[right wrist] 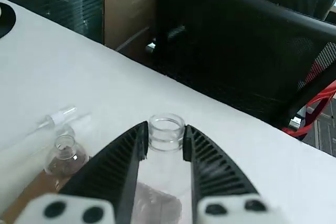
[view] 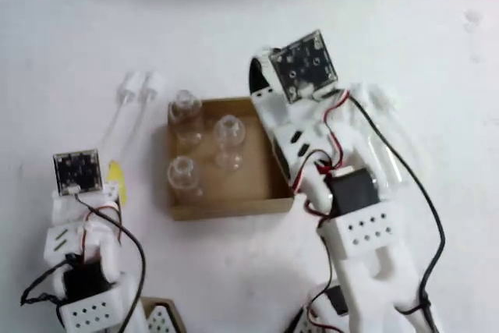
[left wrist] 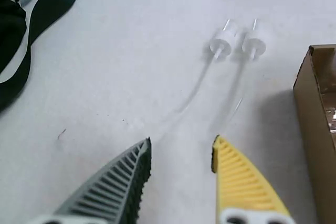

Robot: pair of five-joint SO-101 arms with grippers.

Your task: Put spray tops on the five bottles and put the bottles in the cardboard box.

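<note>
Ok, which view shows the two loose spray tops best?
The left wrist view: both spray tops lie side by side ahead of the open left pincer, dip tubes visible. The high view shows them small, beside the cardboard box. The right wrist view catches what looks like one, lying far off.

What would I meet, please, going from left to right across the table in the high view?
white left robot arm → pair of white plastic spray tops with clear tubes → brown cardboard box holding three clear plastic bottles → white right robot arm
</note>
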